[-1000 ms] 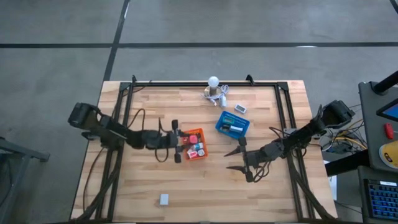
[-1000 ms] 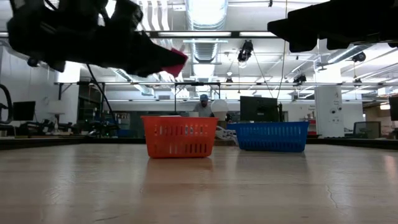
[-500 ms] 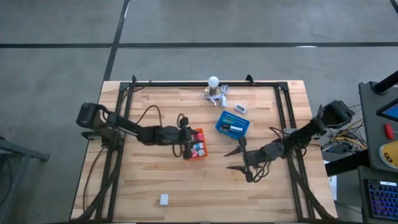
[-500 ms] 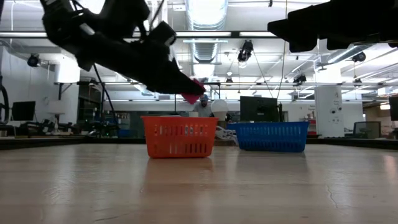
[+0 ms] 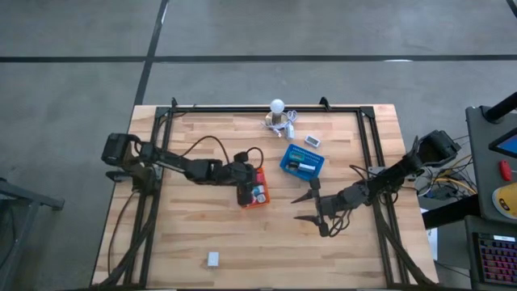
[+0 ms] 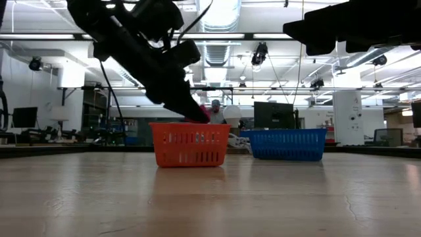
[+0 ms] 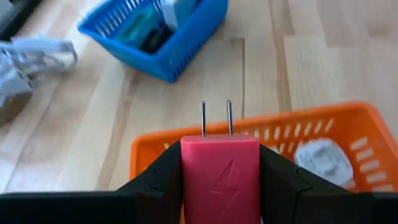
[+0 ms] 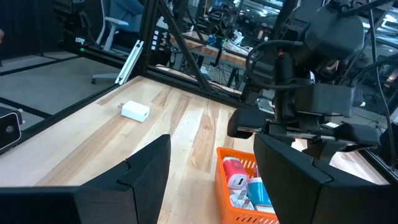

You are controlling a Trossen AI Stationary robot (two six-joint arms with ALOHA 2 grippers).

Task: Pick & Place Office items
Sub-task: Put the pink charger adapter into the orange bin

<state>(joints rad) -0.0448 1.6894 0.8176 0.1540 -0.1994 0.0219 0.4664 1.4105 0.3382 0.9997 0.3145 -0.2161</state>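
Note:
My left gripper (image 7: 219,180) is shut on a pink plug charger (image 7: 219,174) with two metal prongs. It is just above the far half of the orange tray (image 5: 262,201), and its tip is at the tray's rim in the low view (image 6: 205,113). The orange tray (image 7: 323,124) holds several small pieces, among them a white one (image 7: 320,158) and a red one (image 8: 235,169). The blue tray (image 5: 301,164) holds a few dark and white pieces. My right gripper (image 5: 311,206) is open and empty, right of the orange tray. My left gripper pinches the pink charger's two side faces (image 7: 186,177) between its two fingers. The fingers come from the table's left and slant downward. The prongs (image 7: 216,118) point forward, away from the gripper. The charger is clear of the table, over the orange tray.
A white bulb cluster with cables (image 5: 279,115) stands at the far edge. A small white piece (image 5: 312,141) lies beyond the blue tray. Another white piece (image 5: 212,259) lies near the front edge, also in the right wrist view (image 8: 135,111). Bare wood lies between the trays and the front edge.
My left gripper has carried the pink charger toward the table's right and downward, from high above the orange tray to just over its rim. It has tipped further downward and stayed shut on the charger.

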